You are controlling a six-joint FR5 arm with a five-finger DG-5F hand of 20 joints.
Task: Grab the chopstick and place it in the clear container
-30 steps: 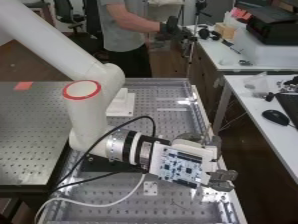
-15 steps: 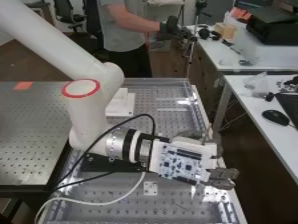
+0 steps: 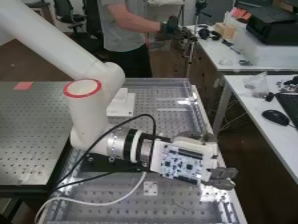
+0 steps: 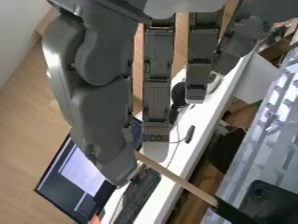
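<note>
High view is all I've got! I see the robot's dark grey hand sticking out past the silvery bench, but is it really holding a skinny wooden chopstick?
Observer: Yes. In the wrist view, the dark grey hand seems to pinch the skinny wooden chopstick near one end, by the thumb's tip.
Operator: Cool! Is the chopstick pale all the way along?
Observer: No. Away from the thumb, the pale wood runs into a dark part.
Operator: Anything lit up down there?
Observer: Yes, a dark-framed flat screen is glowing.
</note>
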